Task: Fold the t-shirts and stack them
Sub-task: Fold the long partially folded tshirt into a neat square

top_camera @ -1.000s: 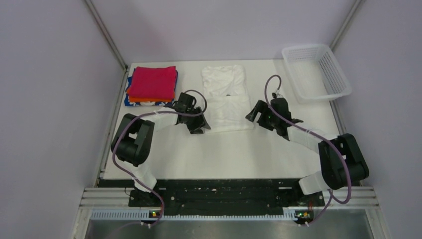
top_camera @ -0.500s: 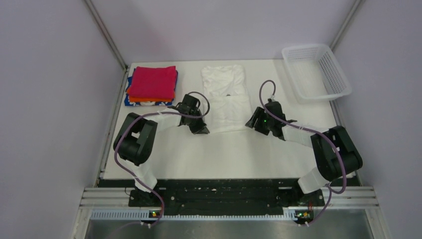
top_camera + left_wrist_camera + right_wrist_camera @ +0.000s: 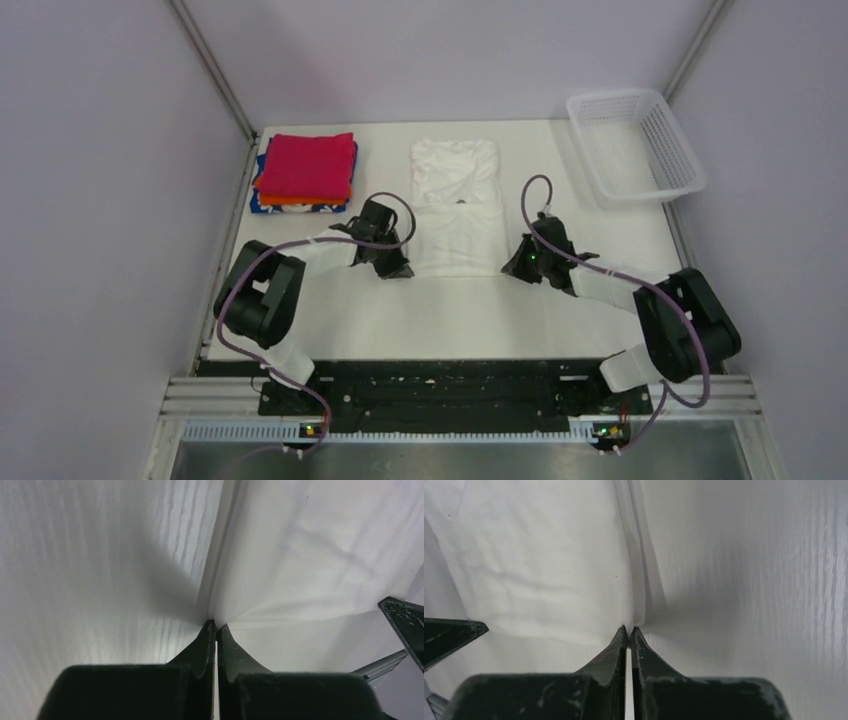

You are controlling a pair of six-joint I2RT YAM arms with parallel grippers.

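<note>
White tabletop (image 3: 450, 315) carries the white t-shirt (image 3: 457, 215); left gripper (image 3: 215, 627) and right gripper (image 3: 628, 630) each pinch a hem corner, cloth stretching ahead of them. Limp and light, it is likely best held by its corners.

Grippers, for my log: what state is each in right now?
Left gripper: shut on the white shirt.
Right gripper: shut on the white shirt too.

The top external camera looks down from above and behind the arms over the whole desk (image 3: 450, 310); the wrist cameras peer closely forward past the left end effector (image 3: 215, 627) and right end effector (image 3: 628, 629); all three share the near edge of the white t-shirt (image 3: 455, 215).
</note>
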